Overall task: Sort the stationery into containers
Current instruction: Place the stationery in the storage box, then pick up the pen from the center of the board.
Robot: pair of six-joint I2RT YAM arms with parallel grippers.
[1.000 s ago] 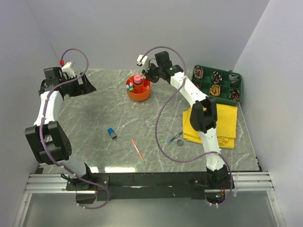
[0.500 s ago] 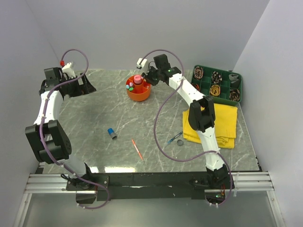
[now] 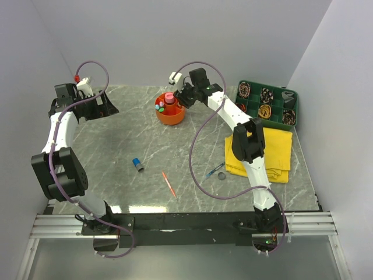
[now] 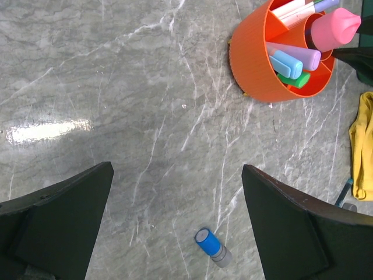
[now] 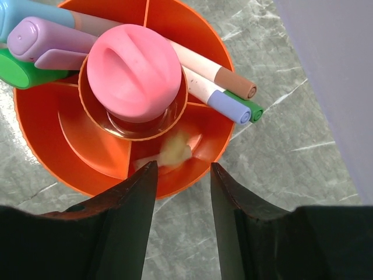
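Note:
The round orange organiser [image 3: 171,111] stands at the back centre, with a pink tube [image 5: 134,73] in its centre cup and several markers [image 5: 224,96] in the ring compartments. My right gripper [image 3: 180,97] is open just over its right rim [image 5: 183,168]. A small pale yellow piece [image 5: 175,149], blurred, is falling into the ring compartment right in front of the jaws. My left gripper [image 3: 102,104] is open and empty at the far left [image 4: 176,172]. On the table lie a blue cap [image 3: 137,164], a red pen [image 3: 169,184], a blue pen [image 3: 212,172] and a dark disc [image 3: 221,175].
The green divided tray [image 3: 289,111] stands at the back right with dark coiled items in several cells. A yellow cloth [image 3: 262,153] lies in front of it under the right arm. White walls close in the left, back and right sides.
My right gripper has lowered a little, toward the organiser's rim. The left arm and the items on the table have not moved.

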